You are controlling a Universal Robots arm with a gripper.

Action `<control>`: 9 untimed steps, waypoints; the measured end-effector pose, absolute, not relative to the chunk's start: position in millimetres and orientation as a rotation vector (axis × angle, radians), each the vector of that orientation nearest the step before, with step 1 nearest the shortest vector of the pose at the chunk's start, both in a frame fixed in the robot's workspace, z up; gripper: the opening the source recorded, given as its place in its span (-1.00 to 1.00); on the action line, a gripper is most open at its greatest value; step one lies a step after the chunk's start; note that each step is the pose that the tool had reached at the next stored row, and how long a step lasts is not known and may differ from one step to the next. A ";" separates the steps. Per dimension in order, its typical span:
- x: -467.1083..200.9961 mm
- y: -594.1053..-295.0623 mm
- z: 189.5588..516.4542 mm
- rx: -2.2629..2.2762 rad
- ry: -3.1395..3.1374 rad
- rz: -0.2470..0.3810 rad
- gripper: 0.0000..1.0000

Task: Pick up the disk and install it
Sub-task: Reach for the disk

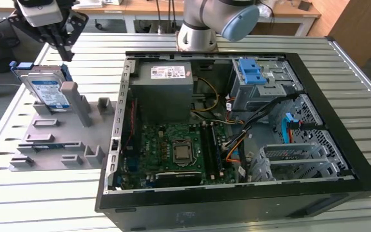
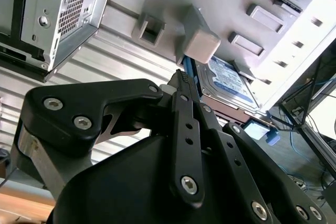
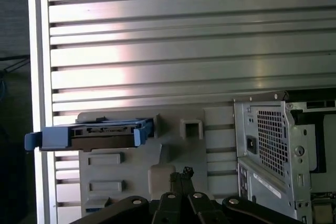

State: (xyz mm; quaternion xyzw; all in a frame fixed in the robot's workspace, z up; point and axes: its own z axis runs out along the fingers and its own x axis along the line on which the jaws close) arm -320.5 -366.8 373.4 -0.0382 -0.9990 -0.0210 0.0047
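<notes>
The end effector (image 1: 68, 54), fingers closed on nothing, hangs near the upright disk (image 1: 49, 92), not touching it. The disk stands in a grey fixture (image 1: 50, 140).

Pincer (image 1: 67, 54) near the propped disk (image 1: 49, 92)

disk (image 1: 47, 89), exterior view: a post of the grey stand (image 1: 50, 145) hides its low corner on the exterior view's right.
disk label: the words are too small to tell.
disk, first wrist view: it shows edge-on, so its flat faces are hidden.
disk, second wrist view: a grey block of the stand and the gripper (image 2: 184, 77) cover a big part of it.
arm (image 1: 202, 29): the far edge of the exterior view cuts off its top.
gripper, exterior view: the same edge cuts off its upper part.
computer case (image 1: 237, 208): its near wall runs off the exterior view's near edge.
</notes>
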 end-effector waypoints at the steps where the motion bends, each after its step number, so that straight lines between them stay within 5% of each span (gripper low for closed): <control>1: -322.1 -366.6 373.2 -0.120 -3.129 -0.066 -0.79; 9: -334.9 -365.2 371.8 -0.120 -3.127 -0.066 -0.79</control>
